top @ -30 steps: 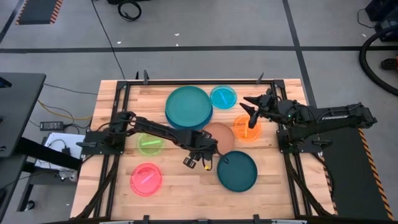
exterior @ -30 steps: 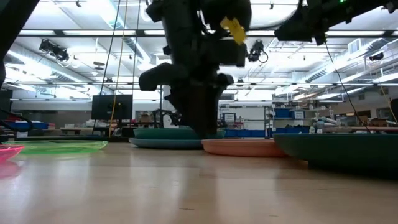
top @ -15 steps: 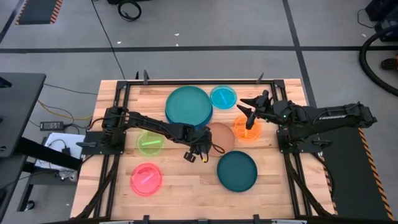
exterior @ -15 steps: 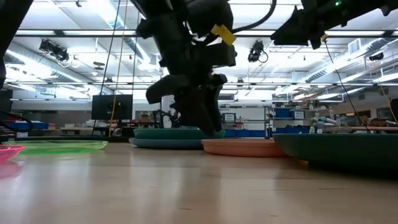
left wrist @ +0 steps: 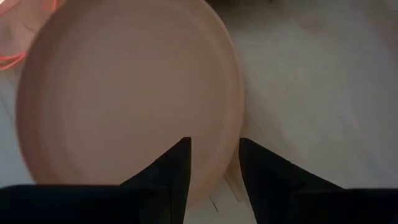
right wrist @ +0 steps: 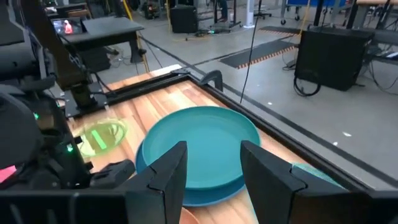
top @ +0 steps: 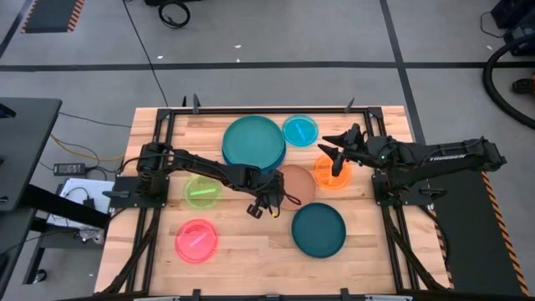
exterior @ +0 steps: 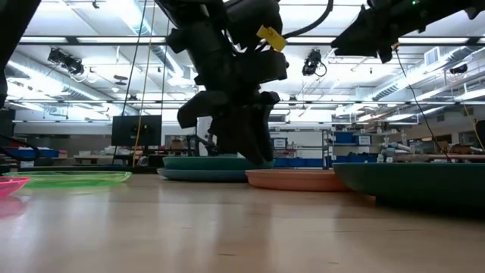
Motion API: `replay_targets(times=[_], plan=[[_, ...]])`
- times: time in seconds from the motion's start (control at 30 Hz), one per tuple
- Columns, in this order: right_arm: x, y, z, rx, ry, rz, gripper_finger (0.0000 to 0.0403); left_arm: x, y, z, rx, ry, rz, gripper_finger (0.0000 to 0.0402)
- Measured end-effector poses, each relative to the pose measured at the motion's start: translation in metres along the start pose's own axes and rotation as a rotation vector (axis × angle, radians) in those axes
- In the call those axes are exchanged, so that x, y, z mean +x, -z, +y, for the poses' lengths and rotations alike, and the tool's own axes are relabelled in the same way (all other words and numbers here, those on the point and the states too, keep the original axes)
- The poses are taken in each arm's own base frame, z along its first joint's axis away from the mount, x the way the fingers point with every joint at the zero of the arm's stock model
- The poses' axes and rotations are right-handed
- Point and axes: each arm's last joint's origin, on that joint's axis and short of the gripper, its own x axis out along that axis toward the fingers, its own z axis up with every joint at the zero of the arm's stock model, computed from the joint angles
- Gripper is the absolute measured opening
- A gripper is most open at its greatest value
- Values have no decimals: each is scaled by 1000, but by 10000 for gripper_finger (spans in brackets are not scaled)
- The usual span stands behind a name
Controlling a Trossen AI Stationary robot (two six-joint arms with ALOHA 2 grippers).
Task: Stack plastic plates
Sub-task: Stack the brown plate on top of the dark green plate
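Since a second ago left gripper (top: pixel 266 203) has pulled back from the dark teal round plastic plate (top: pixel 318 230) to the tan-brown round plastic plate (left wrist: pixel 124 93), fingers narrowly apart astride its rim (nothing lifted). Beyond, only teal plate (top: pixel 253 140) sits stacked on blue. Right gripper (top: pixel 336 155) hovers open over orange plate (top: pixel 328 176). Six loose.

Setting. A grey concrete floor (top: pixel 276 42) crossed by dark tape lines surrounds the wooden table (top: pixel 242 251), which sits in a black metal frame. A black cable (top: pixel 149 58) runs across the floor to the table's far edge; a hazard-striped mat (top: pixel 52 15) lies at one corner. In the low view, ceiling strip lights (exterior: pixel 83 45) brighten an open workshop with a monitor (exterior: pixel 136 129) and shelving (exterior: pixel 356 140) beyond.
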Motion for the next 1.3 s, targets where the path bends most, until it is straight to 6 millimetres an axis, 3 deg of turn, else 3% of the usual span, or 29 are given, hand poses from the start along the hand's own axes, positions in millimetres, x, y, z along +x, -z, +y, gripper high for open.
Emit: replay_targets(times=[0.47,0.67,0.93,1.3], plan=[[3,5,2,27,-3,43,160,3,-1,-1,-9,-6,-14,142],[3,5,1,17,-3,47,160,14,5,-5,11,29,43,142],[3,7,1,9,1,58,160,12,12,-16,-3,100,133,142],[3,6,1,10,0,55,160,1,8,-45,-113,331,195,142]])
